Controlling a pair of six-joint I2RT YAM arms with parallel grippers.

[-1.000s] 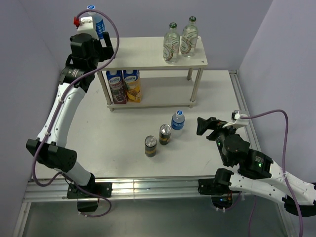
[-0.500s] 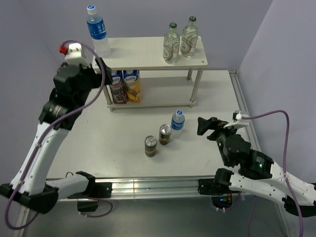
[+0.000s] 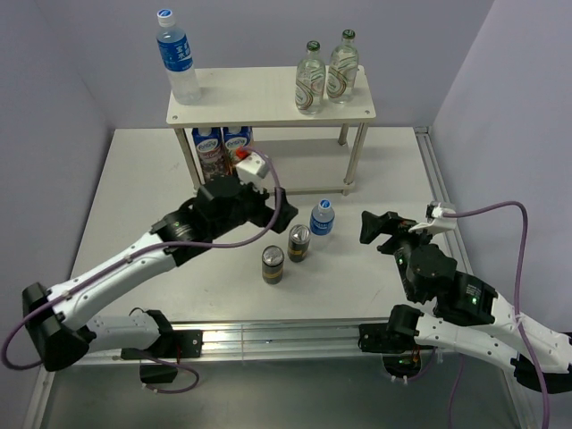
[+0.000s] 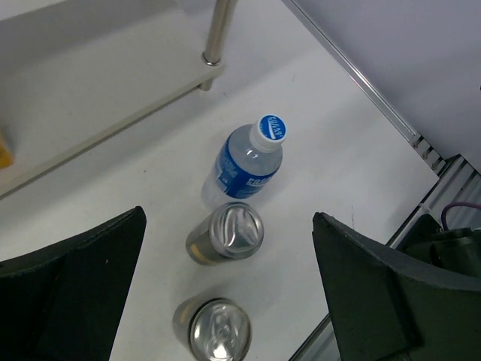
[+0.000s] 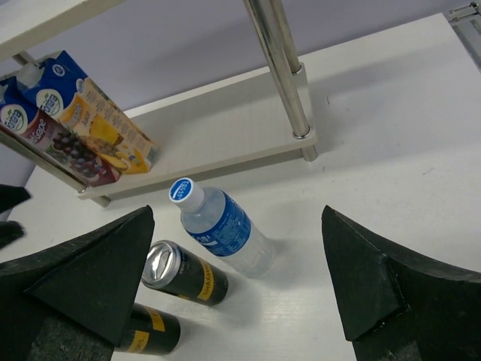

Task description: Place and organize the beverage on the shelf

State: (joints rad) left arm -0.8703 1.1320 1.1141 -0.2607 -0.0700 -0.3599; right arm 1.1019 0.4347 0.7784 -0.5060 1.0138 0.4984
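The shelf (image 3: 259, 100) stands at the back. On its top board are a blue-capped water bottle (image 3: 176, 55) at the left end and two green-capped glass bottles (image 3: 310, 79) (image 3: 342, 66) at the right. On the table stand a second water bottle (image 3: 322, 217) and two dark cans (image 3: 298, 243) (image 3: 273, 264). My left gripper (image 3: 279, 211) is open and empty, hovering above and just left of them. The left wrist view shows the bottle (image 4: 248, 167) and both cans (image 4: 225, 233) (image 4: 214, 331) between its fingers. My right gripper (image 3: 380, 228) is open and empty, to the right of the bottle (image 5: 222, 229).
Two juice cartons (image 3: 222, 147) stand on the shelf's lower board, also seen in the right wrist view (image 5: 90, 128). A silver shelf leg (image 5: 279, 68) rises at the board's right corner. Walls close the back and both sides. A metal rail (image 3: 268, 338) runs along the near edge.
The left gripper let go of the water bottle on the shelf's top left end, then swung down and right to hover over the cans. The right arm barely moved.
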